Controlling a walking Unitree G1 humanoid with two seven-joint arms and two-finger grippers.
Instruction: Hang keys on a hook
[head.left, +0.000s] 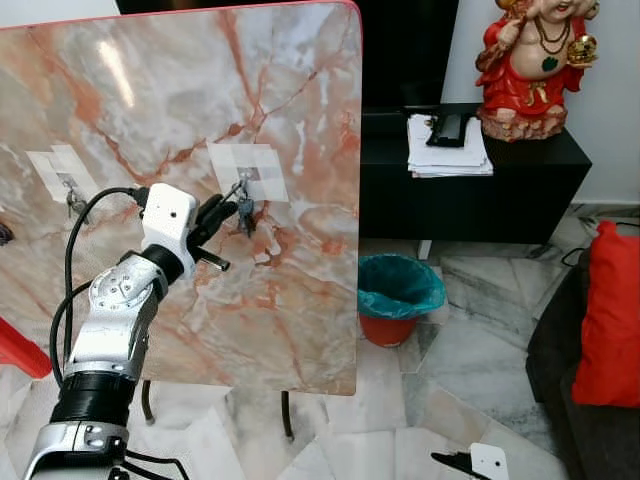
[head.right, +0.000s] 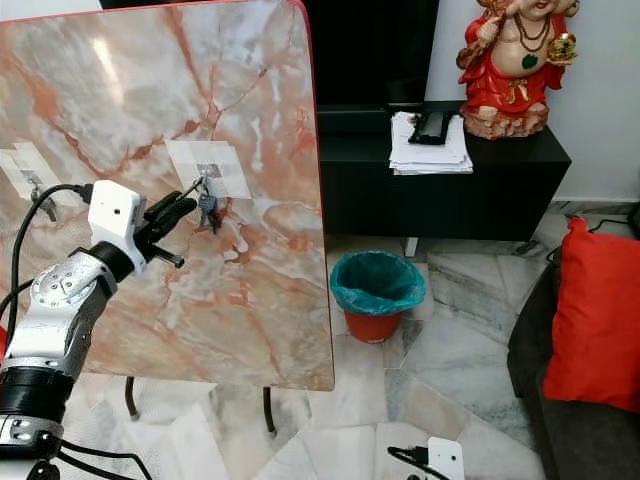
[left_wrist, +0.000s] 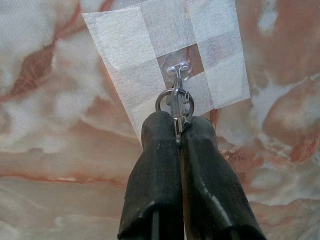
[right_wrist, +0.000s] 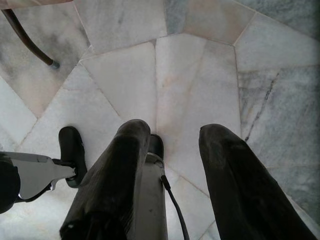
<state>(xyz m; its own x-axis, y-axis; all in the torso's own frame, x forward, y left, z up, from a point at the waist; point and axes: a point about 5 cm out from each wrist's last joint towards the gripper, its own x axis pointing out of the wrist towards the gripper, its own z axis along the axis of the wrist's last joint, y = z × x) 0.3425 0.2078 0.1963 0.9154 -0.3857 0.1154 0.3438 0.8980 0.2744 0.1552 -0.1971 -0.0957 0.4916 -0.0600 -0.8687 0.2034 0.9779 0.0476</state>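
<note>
A tilted marble board (head.left: 180, 110) carries a clear hook (left_wrist: 177, 70) stuck on a white tape patch (head.left: 248, 170). A bunch of keys (head.left: 245, 212) hangs just below that hook. In the left wrist view its metal ring (left_wrist: 173, 100) sits at the hook, looped over it as far as I can tell. My left gripper (left_wrist: 177, 125) is raised to the board and shut on the end of the keys' metal clip. My right gripper (right_wrist: 172, 135) hangs low over the floor, open and holding nothing.
A second taped hook (head.left: 70, 185) with keys is further left on the board. Behind stand a black cabinet (head.left: 480, 190) with papers (head.left: 448, 150) and a red statue (head.left: 530, 60). A teal-lined bin (head.left: 398, 295) and a red cushion (head.left: 610, 320) are on the right.
</note>
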